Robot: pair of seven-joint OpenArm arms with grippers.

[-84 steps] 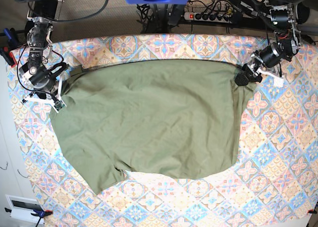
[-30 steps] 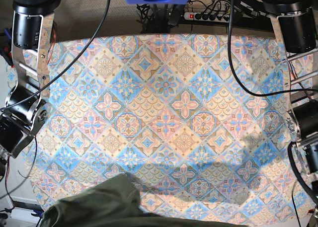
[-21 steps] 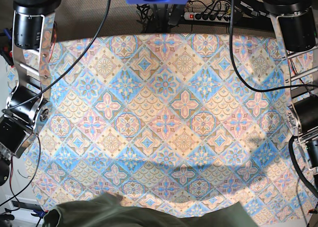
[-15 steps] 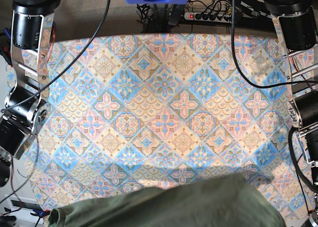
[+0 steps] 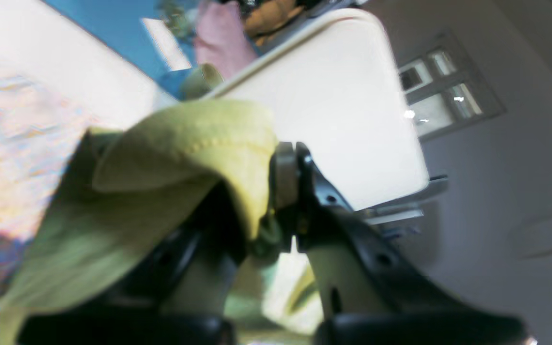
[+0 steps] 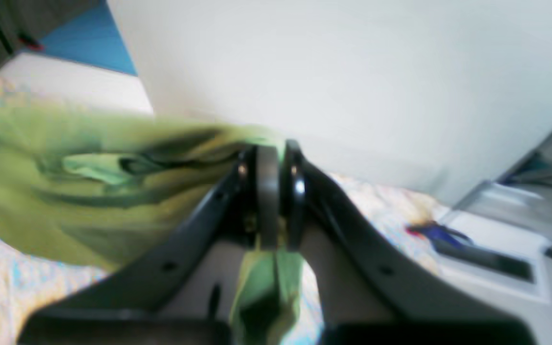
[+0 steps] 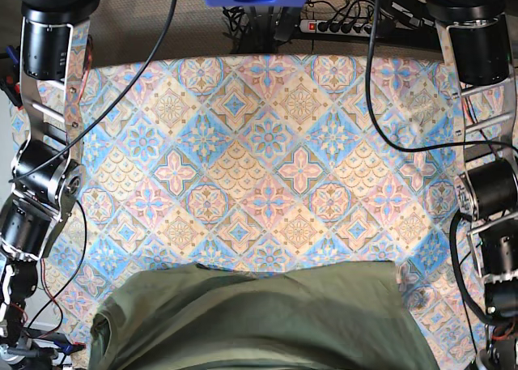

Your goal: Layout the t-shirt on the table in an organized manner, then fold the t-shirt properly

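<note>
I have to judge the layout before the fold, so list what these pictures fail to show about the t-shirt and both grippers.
- t-shirt: base view, lower part cut off by the bottom edge; sleeves and hem unseen.
- left gripper and right gripper: outside the base view, so their place over the table is unknown.
- Which part of the shirt each holds: both wrist views, blurred and bunched.

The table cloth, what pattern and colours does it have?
The table cloth shows diamond tiles with floral medallions in blue, pink and beige, clearest in the base view.
</note>
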